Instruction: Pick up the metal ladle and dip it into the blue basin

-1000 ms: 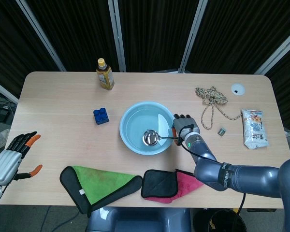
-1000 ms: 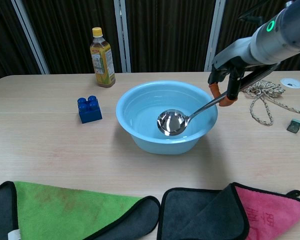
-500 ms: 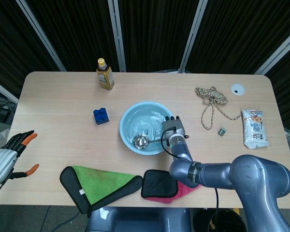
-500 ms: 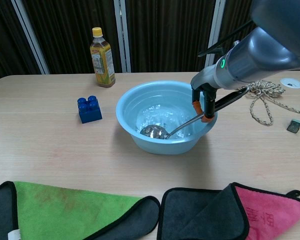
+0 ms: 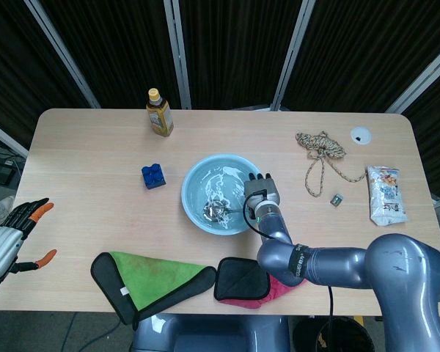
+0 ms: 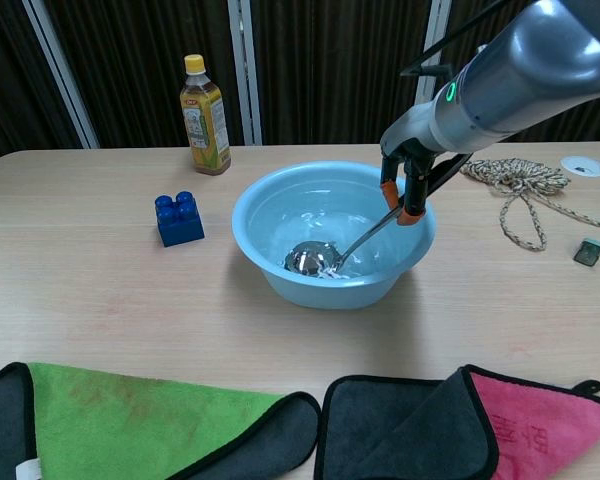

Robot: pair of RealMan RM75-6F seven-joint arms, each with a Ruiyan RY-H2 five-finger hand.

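Far left, off the table edge, we note the left hand (image 5: pixel 13 235) holding nothing, fingers spread apart. On the table (image 5: pixel 88 161) moving right: a tea bottle (image 6: pixel 205 114) at the back, a blue toy brick (image 6: pixel 178 218), then the blue basin (image 6: pixel 278 205) at centre with the metal ladle (image 6: pixel 313 259) moving bowl-down through its water. The right hand (image 6: pixel 408 175) grips the ladle's handle above the basin's right rim; a coiled rope (image 6: pixel 523 188) lies further right.
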